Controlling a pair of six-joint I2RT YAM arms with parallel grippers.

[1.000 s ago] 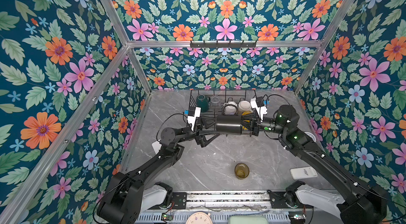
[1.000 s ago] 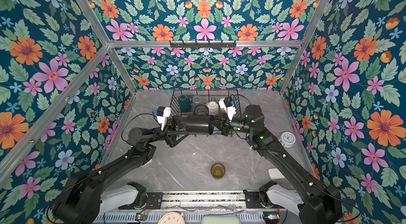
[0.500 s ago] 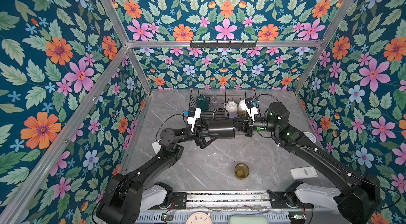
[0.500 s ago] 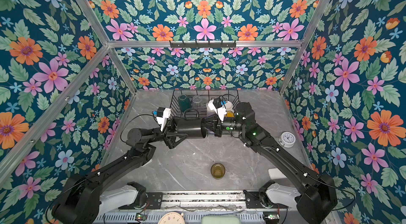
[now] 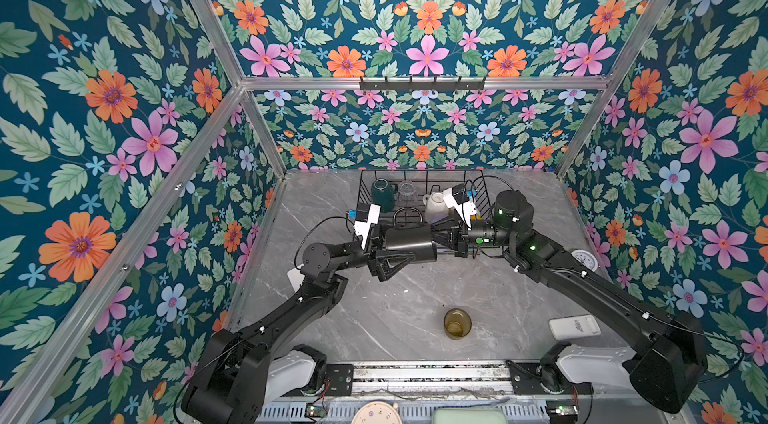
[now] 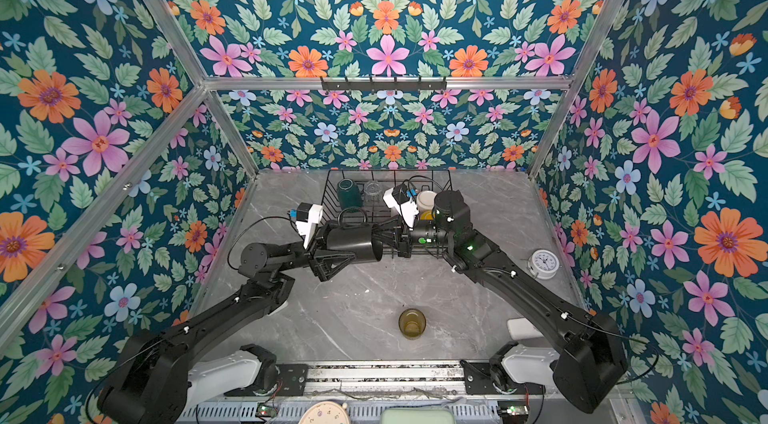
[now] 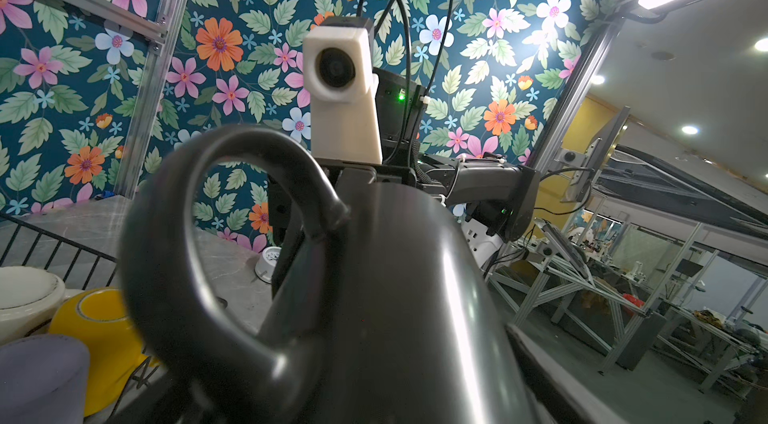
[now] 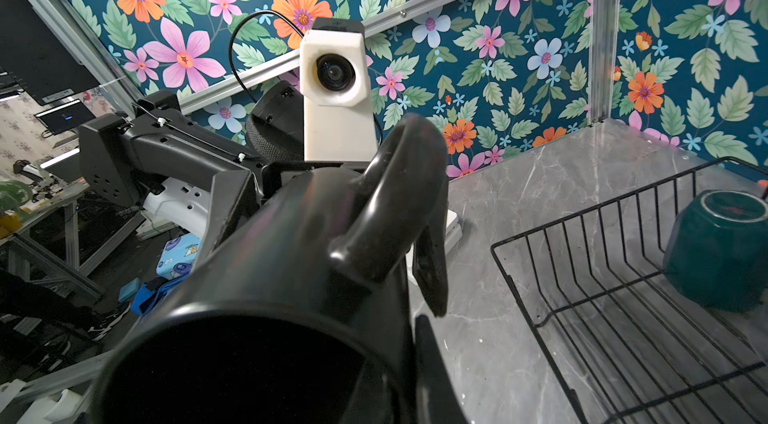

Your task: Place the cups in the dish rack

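Fingers (image 5: pixel 448 235) of the right gripper (image 5: pixel 436 236) are pinched almost together on the rim of the black mug (image 5: pixel 411 241), at its mouth end. Opposite, the left gripper (image 5: pixel 397 244) has its fingers (image 5: pixel 390 266) spread wide to either side of the mug's base end; whether they press on it I cannot tell. The mug hangs in the air on its side, handle upward, just in front of the near edge of the dish rack (image 5: pixel 362 197). Inside the rack a dark green mug (image 5: pixel 382 193) sits upside down beside a clear glass (image 5: pixel 406 191), with a white mug (image 5: pixel 434 202), a yellow mug (image 7: pixel 99 318) and a lilac tumbler (image 7: pixel 41 376) nearby. An amber glass (image 5: pixel 457 322) stands on the table (image 5: pixel 374 318), well apart from the rack.
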